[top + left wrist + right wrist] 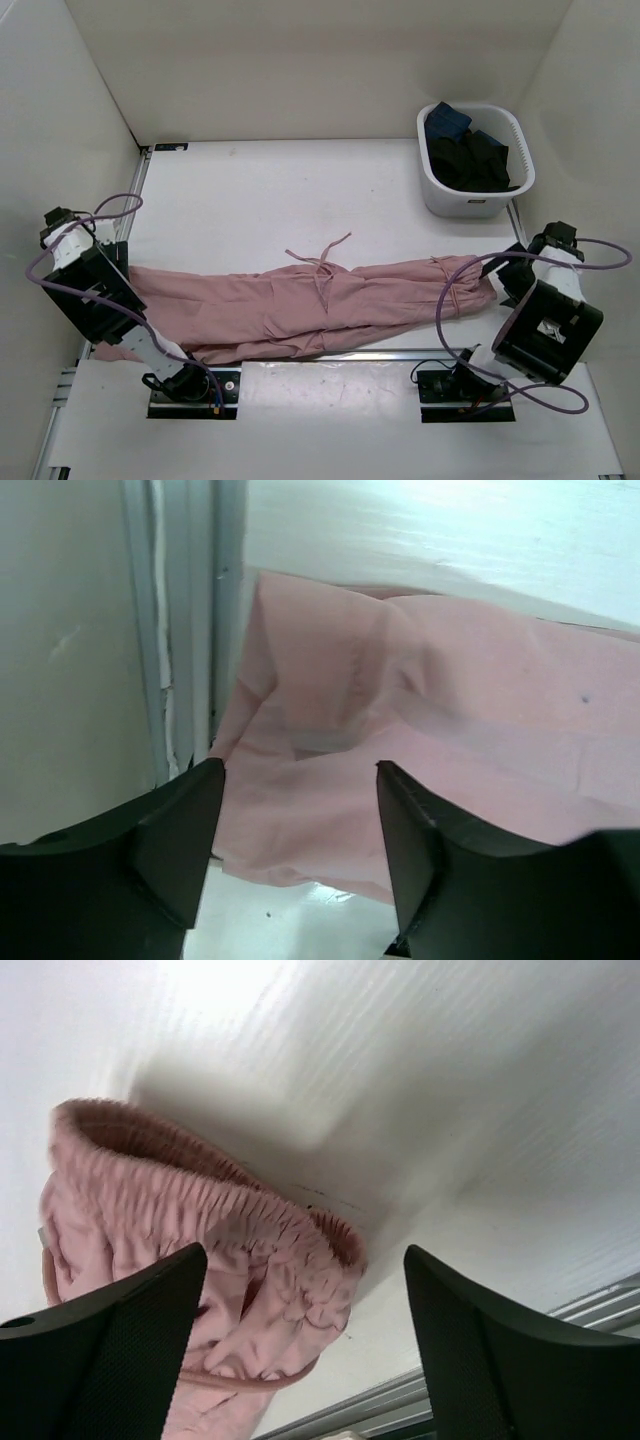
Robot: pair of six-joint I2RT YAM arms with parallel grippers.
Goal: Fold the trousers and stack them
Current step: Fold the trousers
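**Fig. 1.** Trousers [320,305] laid full length along the near side of the bench [250,200], legs together. Left claw [300,770]: spread and empty, poised over the leg hems [330,710] at the bench's left edge. Right claw [305,1250]: likewise spread and empty, facing the gathered waistband [210,1195] at the right end. The drawstring [320,262] trails loose toward the far side. White basket [465,200], holding dark garments, sits apart at the far right corner. I judge the lengthwise fold already made; both ends have just been let go.
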